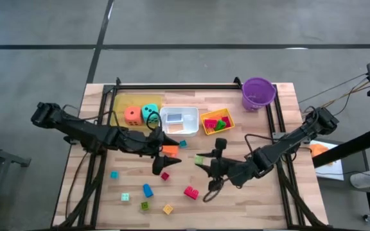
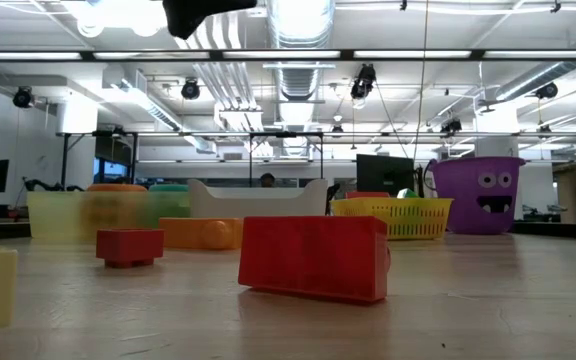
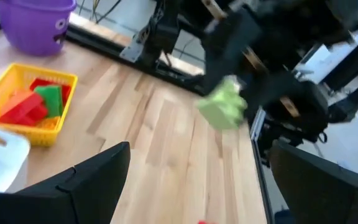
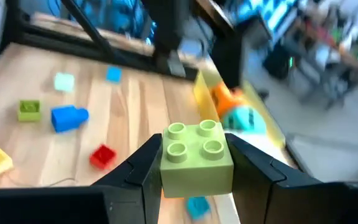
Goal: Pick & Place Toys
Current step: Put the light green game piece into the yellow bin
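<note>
Right gripper clamps green block, frame centre in high view. Yellow basket lies up-frame, close. Left gripper wide open, empty, centre-left.

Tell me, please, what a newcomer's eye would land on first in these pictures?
Probably the light green four-stud block clamped in the right pincer, held above the table's middle. Next, the purple bucket with a face at the far right corner, beside the yellow basket of red and green blocks. The left pincer hangs open over the scattered blocks.
</note>
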Robot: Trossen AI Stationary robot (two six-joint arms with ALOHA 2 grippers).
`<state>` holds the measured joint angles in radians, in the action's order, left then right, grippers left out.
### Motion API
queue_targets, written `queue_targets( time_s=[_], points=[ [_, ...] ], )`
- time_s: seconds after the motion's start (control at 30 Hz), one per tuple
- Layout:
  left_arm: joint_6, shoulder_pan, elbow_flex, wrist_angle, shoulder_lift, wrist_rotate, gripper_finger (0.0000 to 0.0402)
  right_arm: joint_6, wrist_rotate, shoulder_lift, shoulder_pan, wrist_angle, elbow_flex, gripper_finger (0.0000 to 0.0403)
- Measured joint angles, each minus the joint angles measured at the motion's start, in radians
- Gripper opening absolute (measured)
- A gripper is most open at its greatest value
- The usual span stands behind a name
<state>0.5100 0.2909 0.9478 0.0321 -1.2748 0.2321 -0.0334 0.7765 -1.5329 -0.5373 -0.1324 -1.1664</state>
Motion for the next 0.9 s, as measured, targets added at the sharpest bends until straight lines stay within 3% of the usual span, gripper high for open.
queue_targets(
  time_s=[0.23, 0.4, 0.63, 0.9],
  points=[
    [0.034, 0.007, -0.011, 0.197, 0.02, 0.012, 0.0379, -0.31, -0.051, 0.051, 0.086, -0.329, 0.0, 0.0134],
    [0.106, 0.016, -0.091, 0.209, 0.015, 0.132, 0.0379, -0.448, -0.104, 0.078, 0.199, -0.493, 0.0, 0.0134],
    [0.15, 0.017, -0.136, 0.25, 0.031, 0.177, 0.038, -0.471, -0.154, 0.088, 0.415, -0.543, 0.036, 0.0134],
    [0.152, 0.026, -0.135, 0.283, 0.047, 0.176, 0.038, -0.51, -0.348, 0.086, 0.693, -0.539, 0.152, 0.0134]
  ],
)
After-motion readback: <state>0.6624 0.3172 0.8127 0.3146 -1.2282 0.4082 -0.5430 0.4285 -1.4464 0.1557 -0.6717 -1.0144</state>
